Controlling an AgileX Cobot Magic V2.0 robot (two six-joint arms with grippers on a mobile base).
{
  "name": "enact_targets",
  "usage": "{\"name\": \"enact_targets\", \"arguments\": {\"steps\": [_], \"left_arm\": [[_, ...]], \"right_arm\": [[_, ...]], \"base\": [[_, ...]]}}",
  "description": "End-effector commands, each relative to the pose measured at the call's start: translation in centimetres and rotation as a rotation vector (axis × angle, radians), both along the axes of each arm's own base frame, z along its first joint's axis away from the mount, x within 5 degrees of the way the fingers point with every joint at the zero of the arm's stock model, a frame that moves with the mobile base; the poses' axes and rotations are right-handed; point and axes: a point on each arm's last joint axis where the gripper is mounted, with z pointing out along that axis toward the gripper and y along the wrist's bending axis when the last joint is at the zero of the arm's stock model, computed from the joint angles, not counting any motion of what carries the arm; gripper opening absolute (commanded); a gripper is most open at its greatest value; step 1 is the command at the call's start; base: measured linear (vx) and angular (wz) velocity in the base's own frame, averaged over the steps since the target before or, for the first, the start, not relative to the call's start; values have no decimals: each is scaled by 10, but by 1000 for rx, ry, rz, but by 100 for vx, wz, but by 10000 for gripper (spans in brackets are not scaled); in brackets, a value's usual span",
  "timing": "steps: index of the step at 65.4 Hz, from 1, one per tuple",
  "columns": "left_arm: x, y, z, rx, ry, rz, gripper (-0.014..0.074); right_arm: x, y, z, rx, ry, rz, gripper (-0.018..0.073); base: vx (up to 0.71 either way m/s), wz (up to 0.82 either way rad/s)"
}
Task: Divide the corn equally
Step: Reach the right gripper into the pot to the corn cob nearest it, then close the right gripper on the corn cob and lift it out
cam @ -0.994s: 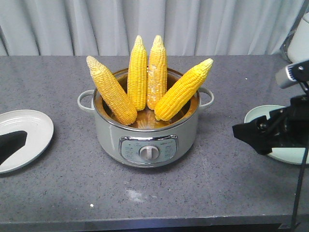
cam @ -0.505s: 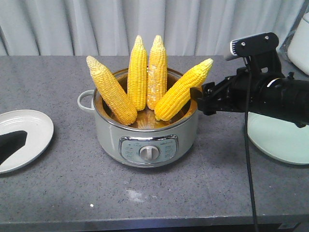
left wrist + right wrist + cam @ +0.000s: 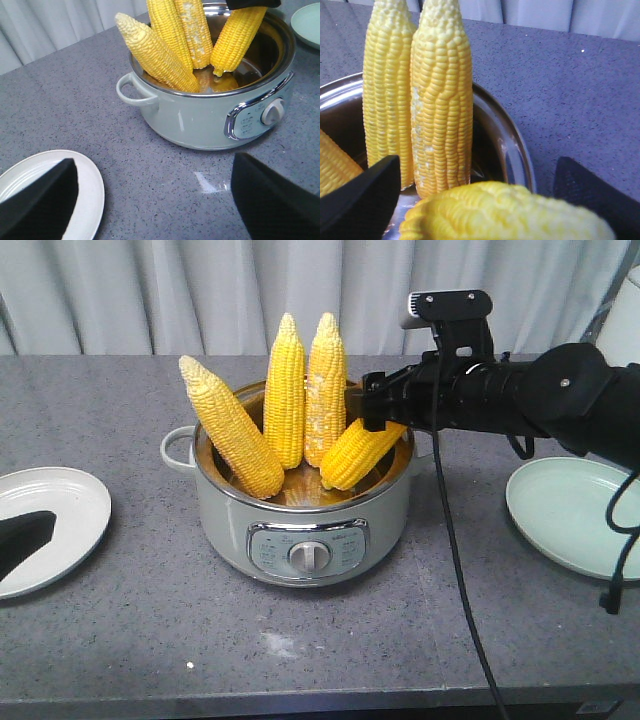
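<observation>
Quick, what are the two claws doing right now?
Left gripper: open, empty, near the white plate.
Right gripper: open, straddling the rightmost cob, not yet closed on it.

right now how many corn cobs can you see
4, all standing in the pot: left cob leaning left, back-left cob and back-right cob upright, right cob leaning right with the right end effector at its upper end. None seem hidden.
</observation>
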Motion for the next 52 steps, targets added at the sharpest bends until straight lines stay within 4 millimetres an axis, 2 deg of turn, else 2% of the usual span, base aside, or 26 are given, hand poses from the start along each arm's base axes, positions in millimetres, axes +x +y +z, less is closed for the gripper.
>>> {"name": "enact_targets", "arguments": {"steps": [1,11,18,41,52], "left_arm": [[1,-1,15,-40,-87,0,587],[1,-1,15,-39,-85,0,587],[1,-1,15,-39,-84,0,587],[1,-1,15,-38,-84,0,587],[1,-1,15,-39,-85,0,587]], "right_arm": [[2,5,30,43,-94,6,590],[-1,23,30,0,-143,78,590],[-1,26,30,-5,-147,86,564],[-3,27,28,-5,-126,108,232],[-9,24,38,2,-141,117,208]], "base": [[0,0],[0,0],[0,0],[0,0],[0,0]]}}
